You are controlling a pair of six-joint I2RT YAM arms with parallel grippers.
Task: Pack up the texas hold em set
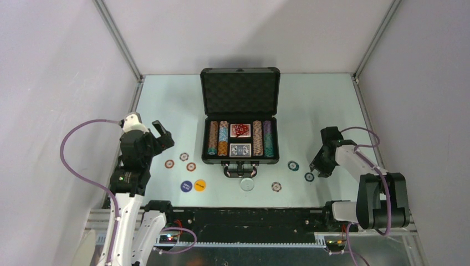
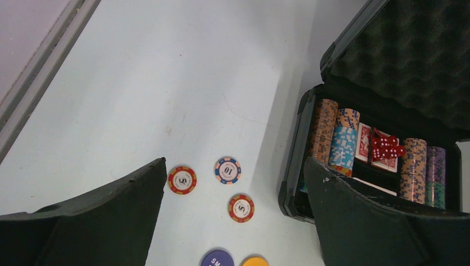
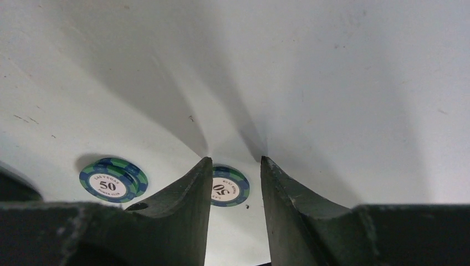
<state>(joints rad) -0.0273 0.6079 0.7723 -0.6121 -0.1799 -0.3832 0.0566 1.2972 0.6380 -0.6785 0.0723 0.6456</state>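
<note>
Pale table [image 1: 166, 105] between grey walls [image 1: 44, 66]: left tool [image 2: 234, 162] gapes wide, right tool [image 3: 235, 159] straddles a blue-green chip [image 3: 230, 187], unclenched.

A pale table [image 1: 166, 105] carries an open black case [image 1: 240, 91] at far centre. Left of it lie three chips [image 1: 183, 157], and nearer a blue button [image 1: 186, 186] lies beside an orange button [image 1: 199, 185]. A pale disc [image 1: 246, 184] and one chip [image 1: 276, 187] lie near centre, with three blue-green chips [image 1: 293, 165] to the right.
</note>
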